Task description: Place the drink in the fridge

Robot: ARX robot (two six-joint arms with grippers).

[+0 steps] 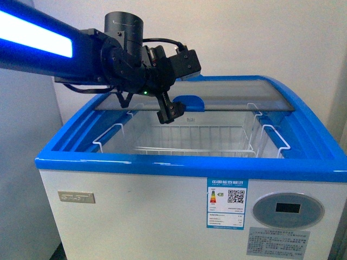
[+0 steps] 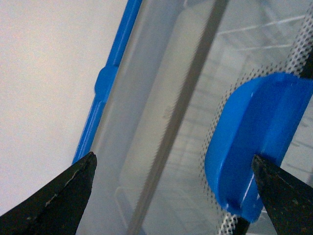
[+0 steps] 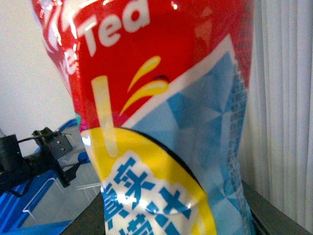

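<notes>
Status: fridge (image 1: 162,162) is open. The glass lid (image 1: 238,97) sits pushed to the rear, so the front half is clear and the wire basket (image 1: 195,138) inside is exposed and looks empty. Left gripper (image 1: 169,114) hovers right at the lid's blue handle (image 1: 190,102). Its jaws are spread wide with nothing in them, and in the left wrist view the handle is just inside one fingertip. The drink (image 3: 161,122) isn't in the fridge yet. It fills the right wrist view, label dented, off to the side of the fridge and out of the front view. Right gripper (image 3: 178,223): the dark shapes flanking the bottle look like its fingers, so I read it as clamped on the drink, but the contact itself isn't visible. I'd call the opening step done. What's left is to carry the bottle over the rim, lower it into the basket, let go, and probably close the lid.
</notes>
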